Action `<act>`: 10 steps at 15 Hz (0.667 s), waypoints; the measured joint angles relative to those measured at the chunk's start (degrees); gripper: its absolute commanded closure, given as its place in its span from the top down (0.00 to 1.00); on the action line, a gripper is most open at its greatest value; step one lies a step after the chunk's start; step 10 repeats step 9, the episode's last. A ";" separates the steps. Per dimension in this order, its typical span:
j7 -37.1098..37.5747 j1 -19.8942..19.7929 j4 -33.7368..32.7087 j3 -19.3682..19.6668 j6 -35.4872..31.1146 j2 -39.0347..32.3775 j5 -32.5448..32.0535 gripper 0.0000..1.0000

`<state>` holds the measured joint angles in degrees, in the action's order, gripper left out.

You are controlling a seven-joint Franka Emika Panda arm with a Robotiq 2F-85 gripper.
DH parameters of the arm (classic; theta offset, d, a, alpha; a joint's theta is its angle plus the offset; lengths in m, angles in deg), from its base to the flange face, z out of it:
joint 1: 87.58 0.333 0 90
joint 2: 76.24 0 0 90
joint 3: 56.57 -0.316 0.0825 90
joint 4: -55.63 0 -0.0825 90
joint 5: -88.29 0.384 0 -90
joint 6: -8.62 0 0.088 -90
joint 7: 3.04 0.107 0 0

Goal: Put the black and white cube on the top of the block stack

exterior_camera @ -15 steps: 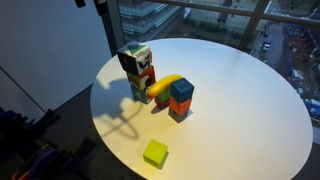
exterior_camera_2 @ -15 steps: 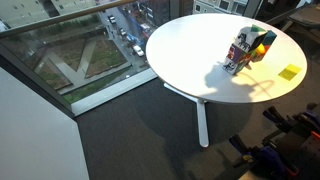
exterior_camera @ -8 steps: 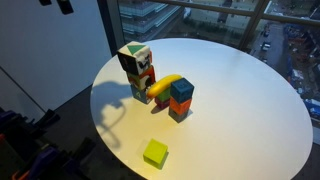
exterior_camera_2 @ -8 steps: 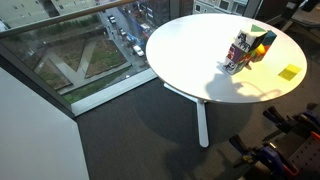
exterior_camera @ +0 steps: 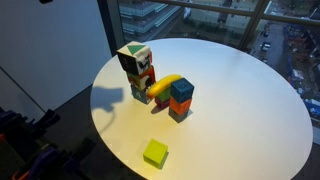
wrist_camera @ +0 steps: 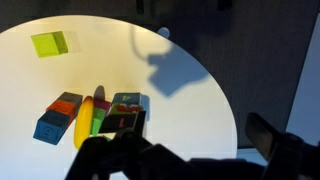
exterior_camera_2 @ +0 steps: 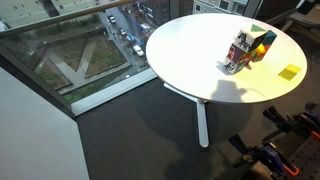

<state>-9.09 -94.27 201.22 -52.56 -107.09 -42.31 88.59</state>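
Note:
The black and white cube (exterior_camera: 135, 57) with green on its white top sits on top of the block stack (exterior_camera: 141, 82) of multicoloured cubes, left of the table's middle. Both also show in an exterior view, cube (exterior_camera_2: 243, 40) over stack (exterior_camera_2: 238, 60). In the wrist view the cube (wrist_camera: 127, 103) and its column lie below and left of centre. My gripper (wrist_camera: 185, 150) is open and empty, high above the table and well apart from the cube. Its two dark fingers frame the bottom of the wrist view. I do not see the gripper itself in the exterior views.
A blue-over-red cube stack (exterior_camera: 180, 98) stands right beside the column, with a yellow curved piece (exterior_camera: 165, 87) between them. A lime-green cube (exterior_camera: 154, 153) lies alone near the table's (exterior_camera: 240, 110) front edge. The round white table stands by large windows.
The arm has drawn up and away, leaving the top edge of the exterior view. Its shadow on the table has slid towards the table's edge. The blocks have not moved.

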 measured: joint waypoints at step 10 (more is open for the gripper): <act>0.00 0.00 0.58 0.00 0.62 1.03 0.00 1.00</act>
